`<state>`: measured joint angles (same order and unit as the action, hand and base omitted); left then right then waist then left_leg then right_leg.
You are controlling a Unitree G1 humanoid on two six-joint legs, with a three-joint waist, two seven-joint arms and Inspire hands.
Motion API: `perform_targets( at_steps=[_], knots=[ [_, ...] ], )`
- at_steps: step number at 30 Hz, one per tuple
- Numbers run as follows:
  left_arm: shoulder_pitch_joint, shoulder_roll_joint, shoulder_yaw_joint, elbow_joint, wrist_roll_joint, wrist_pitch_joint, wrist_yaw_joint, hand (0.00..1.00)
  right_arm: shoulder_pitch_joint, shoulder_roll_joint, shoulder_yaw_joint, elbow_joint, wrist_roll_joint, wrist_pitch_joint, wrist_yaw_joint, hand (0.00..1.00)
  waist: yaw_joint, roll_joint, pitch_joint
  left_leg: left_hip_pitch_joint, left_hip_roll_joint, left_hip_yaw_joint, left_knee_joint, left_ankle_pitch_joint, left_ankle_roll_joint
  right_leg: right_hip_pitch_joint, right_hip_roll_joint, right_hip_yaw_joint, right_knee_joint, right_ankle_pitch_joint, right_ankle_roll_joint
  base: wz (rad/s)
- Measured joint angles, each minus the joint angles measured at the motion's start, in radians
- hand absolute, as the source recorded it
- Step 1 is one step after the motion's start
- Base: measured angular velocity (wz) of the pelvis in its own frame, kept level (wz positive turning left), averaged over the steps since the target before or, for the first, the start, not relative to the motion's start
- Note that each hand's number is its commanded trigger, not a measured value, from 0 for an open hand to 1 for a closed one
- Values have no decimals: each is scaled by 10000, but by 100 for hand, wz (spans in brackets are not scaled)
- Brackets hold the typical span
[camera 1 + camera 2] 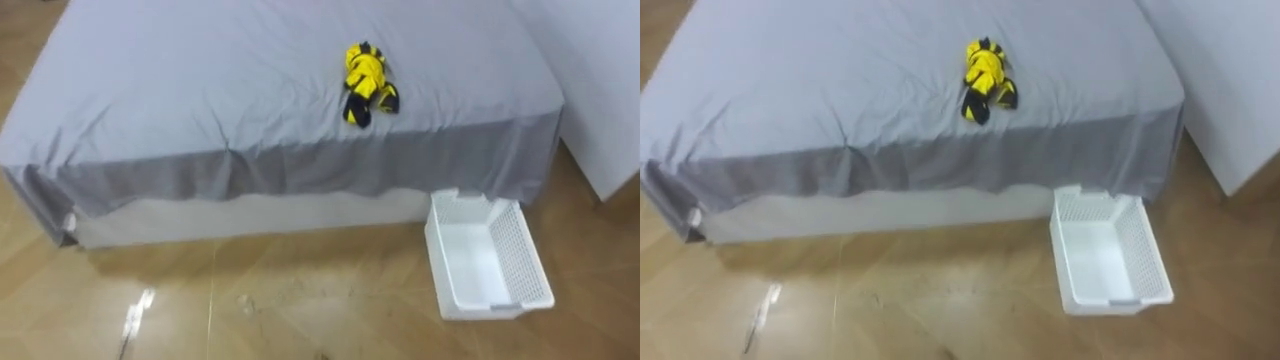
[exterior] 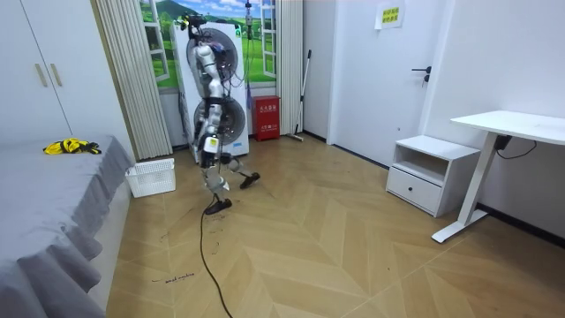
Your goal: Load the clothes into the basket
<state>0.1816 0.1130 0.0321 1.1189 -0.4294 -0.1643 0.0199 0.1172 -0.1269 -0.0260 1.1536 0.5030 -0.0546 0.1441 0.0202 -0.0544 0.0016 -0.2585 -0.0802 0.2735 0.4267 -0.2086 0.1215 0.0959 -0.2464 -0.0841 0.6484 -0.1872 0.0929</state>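
Clothes [image 1: 368, 84]: one yellow-and-black bundle, crumpled, lying on the bed [image 1: 200, 100] close to its near edge.

Basket [image 1: 520, 250]: white, latticed, empty, on the floor just beside the bed's corner, below and to the right of the bundle.

Robot: in the room view, standing well apart from the bed.

Left hand [image 2: 209, 146]: we cannot tell its state or what it holds; likewise the right hand.

Hazards, as we judge them:
- A pinch may lift bedsheet with the bundle.
- A loose sleeve may drape over the basket's rim.
- A foot nearing the bed may shove the light basket.
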Motion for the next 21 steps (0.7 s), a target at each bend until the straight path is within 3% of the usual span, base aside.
perform_targets(
  at_steps=[1,3,4,5,6,7,8,9,10,11,12,13,14,16,17,18,19,20,21],
  knots=[
    [-66,-11,-153,-12,148,4,-5,0,-17,2,5,-389,-19,-22,-4,0,8,27,8,633,-99,-69,-607,-150,22,-580,-119,-15,1304,919,-106,0],
    [-231,-85,-178,-5,679,26,20,0,-209,14,37,-704,-2,-109,9,0,149,155,97,1369,-61,-133,-1161,-290,-15,-1692,78,-98,2748,210,-378,-9],
    [-350,-126,-280,-13,904,31,80,0,-268,15,48,-1138,67,-105,12,0,122,367,120,1760,100,-337,-1371,-402,-58,-2486,530,-319,2992,-456,-663,11],
    [-430,-140,-361,-62,1088,31,110,0,-353,29,53,-1509,73,-106,32,0,129,527,134,2091,296,-428,-1563,-482,-123,-3310,1009,-521,2658,-936,-786,16],
    [-543,-133,-389,-105,1164,28,109,0,-378,59,61,-1700,70,-93,7,0,132,564,155,2287,371,-491,-1685,-509,-165,-3761,1241,-648,2276,-1082,-821,27],
    [-591,-81,-553,-127,1188,27,102,0,-355,90,164,-2140,48,-92,0,0,86,589,160,2590,439,-693,-1941,-571,-257,-4392,1555,-838,1092,-1111,-862,43],
    [-590,-40,-794,-123,1186,36,105,0,-364,107,244,-2463,41,-99,8,0,-61,640,174,3010,490,-931,-2283,-625,-352,-4733,1809,-929,-575,-878,-941,53],
    [-590,-26,-883,-131,1197,41,98,0,-373,119,252,-2570,41,-110,7,0,-135,638,174,3250,512,-1041,-2461,-652,-399,-4830,1879,-986,-1484,-584,-973,63],
    [-567,-65,-993,-148,1189,81,72,0,-363,118,265,-2624,38,-254,-17,0,-202,706,170,3796,616,-1219,-2806,-760,-553,-4848,1971,-1138,-2662,598,-1144,59],
    [-482,-82,-1146,-215,1178,119,56,0,-346,121,263,-2604,65,-360,-113,0,-227,749,91,4231,826,-1466,-2938,-957,-732,-4751,2122,-1195,-3234,1559,-1365,52],
    [-457,-88,-1157,-228,1180,124,47,0,-369,126,262,-2615,76,-404,-160,0,-213,729,-5,4304,934,-1489,-2927,-1087,-864,-4739,2243,-1230,-3210,1792,-1583,18],
    [-445,-101,-1174,-234,1182,129,63,0,-569,154,261,-2669,73,-482,-279,0,-64,837,-78,4301,1214,-1493,-2730,-1209,-1104,-4565,2475,-1411,-3034,1695,-1842,0],
    [-345,-107,-1183,-224,1183,137,52,0,-679,176,265,-2905,85,-567,-348,0,-72,970,-22,4338,1410,-1529,-2567,-1199,-1328,-4392,2638,-1644,-2838,1413,-1932,0],
    [-293,-93,-1116,-250,1183,136,-32,0,-710,160,269,-3359,103,-594,-399,0,-41,1043,30,4683,1641,-1516,-2541,-1023,-1629,-4340,2785,-1750,-2142,859,-2135,-5],
    [-233,-66,-1091,-371,1179,125,-67,0,-726,156,293,-3577,146,-592,-418,0,-72,1038,140,5040,1811,-1740,-2258,-926,-1761,-4754,2783,-2087,-898,495,-2283,-22],
    [-66,-15,-1086,-441,1163,104,-81,0,-702,157,399,-3729,183,-588,-431,0,-59,1044,152,5092,1924,-1833,-1891,-960,-1808,-4798,2812,-2132,-676,295,-2247,-47],
    [280,146,-1033,-637,1152,103,-118,0,-546,215,529,-4025,169,-591,-417,0,79,843,-77,4843,1901,-1670,-750,-1035,-1928,-4415,2853,-2247,-1511,69,-2444,-53],
    [451,107,-955,-661,1171,121,-137,0,-592,164,553,-4197,50,-612,-421,0,104,945,42,4440,2164,-1680,820,-1000,-2085,-3818,3070,-2260,-1701,-223,-2549,-40],
    [450,80,-927,-671,1154,119,-143,0,-587,162,546,-4239,16,-657,-475,0,-13,958,96,4170,2310,-1665,1529,-806,-2284,-3550,3159,-2267,-1886,-268,-2573,5]
  ],
)
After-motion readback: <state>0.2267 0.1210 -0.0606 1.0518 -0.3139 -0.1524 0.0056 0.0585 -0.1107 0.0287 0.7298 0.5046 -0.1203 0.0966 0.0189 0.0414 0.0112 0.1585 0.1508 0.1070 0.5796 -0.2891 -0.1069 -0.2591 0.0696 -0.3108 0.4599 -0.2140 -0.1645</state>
